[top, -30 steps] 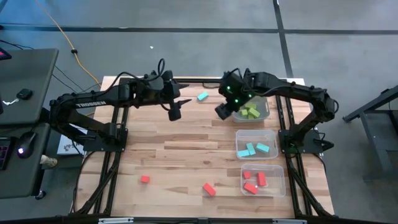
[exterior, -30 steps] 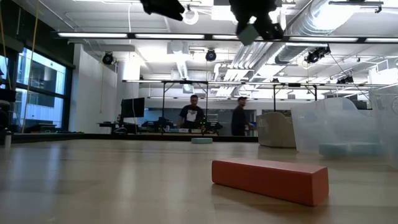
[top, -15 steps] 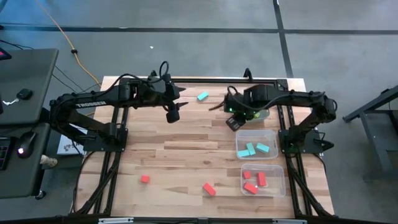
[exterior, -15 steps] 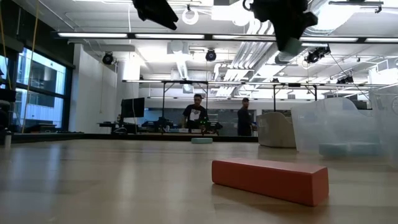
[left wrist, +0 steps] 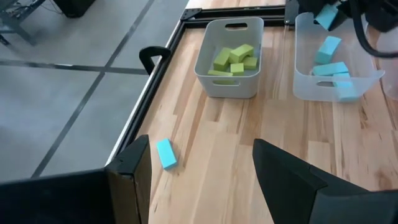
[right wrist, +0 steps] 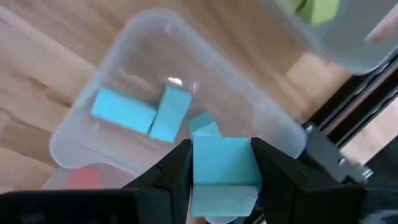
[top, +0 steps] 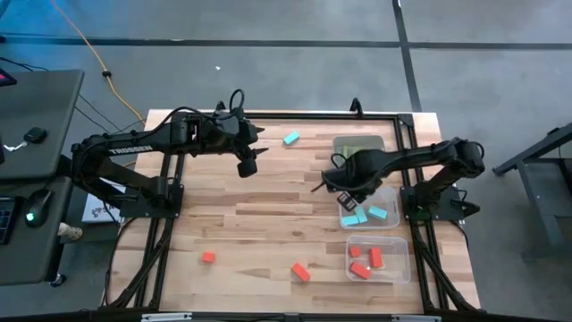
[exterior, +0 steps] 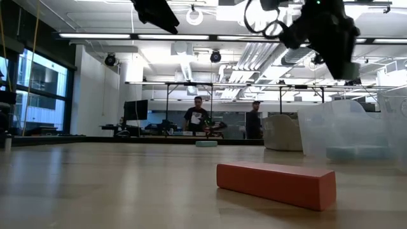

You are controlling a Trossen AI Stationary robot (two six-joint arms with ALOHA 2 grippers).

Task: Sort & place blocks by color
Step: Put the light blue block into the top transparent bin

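My right gripper [right wrist: 224, 177] is shut on a light blue block [right wrist: 222, 155] and hangs over the clear bin [top: 390, 195] that holds light blue blocks [right wrist: 124, 111]. My left gripper [left wrist: 205, 180] is open and holds nothing, in the air over the far left-middle of the table [top: 246, 166]. One loose light blue block [left wrist: 165, 153] lies flat on the wood near the far edge [top: 290, 139]. Two red-orange blocks [top: 208, 258] [top: 300, 272] lie near the near edge. Lime green blocks [left wrist: 234, 59] sit in the far bin. My right gripper pinches the light blue block by two opposite side faces [right wrist: 199, 163] between its two fingers [right wrist: 177, 171], coming from above and pointing down. The block is lifted clear, above the bin of blue blocks.
Three clear bins stand in a row along the table's right side: green [top: 359, 143] farthest, blue in the middle, red [top: 402, 259] nearest. A black frame rail [left wrist: 158, 87] runs along the table's edges. In the low view a red-orange bar [exterior: 275, 183] lies close by. People stand in the room beyond.
My right gripper has carried the light blue block from over the wood left of the green bin, rightward and toward the table's near edge, to above the blue bin, and has come somewhat lower. The block has stayed between its fingers. My left gripper has shifted slightly.
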